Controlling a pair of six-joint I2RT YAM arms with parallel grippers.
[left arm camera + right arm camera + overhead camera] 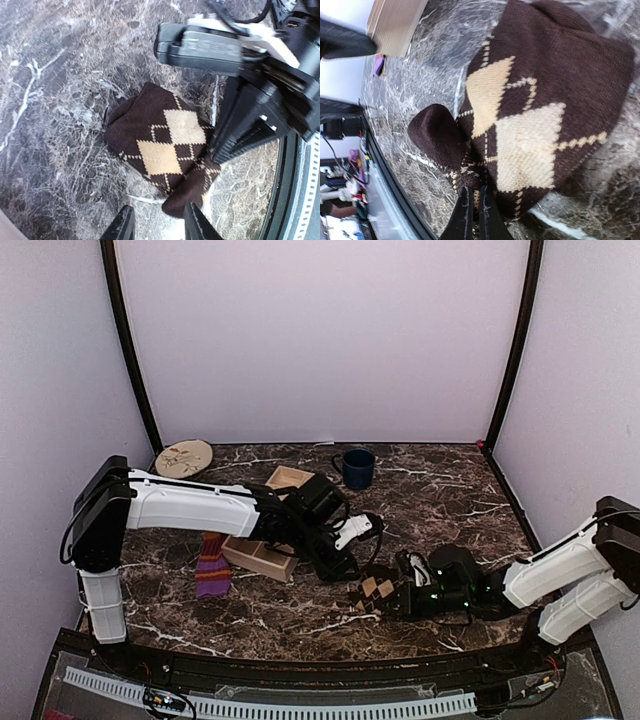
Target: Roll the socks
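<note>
The dark brown sock with tan argyle diamonds point(374, 589) lies bunched on the marble near the front middle. The same brown sock point(545, 100) fills the right wrist view, where my right gripper point(476, 205) is shut on its near edge beside a folded-over brown end. My left gripper point(159, 222) stands open just short of the brown sock point(165, 140), whose dark tip lies by the right fingertip point(196, 220), with nothing gripped. From above, the left gripper point(350, 570) sits left of the sock and the right gripper point(395, 596) at its right. The purple striped sock point(212, 568) lies flat further left.
A wooden tray point(262, 552) sits under the left arm, with its far end showing point(288, 478) behind it. A dark blue mug point(355, 468) and a round wooden disc point(184, 457) stand at the back. The table's front edge point(300, 658) runs close in front of the brown sock.
</note>
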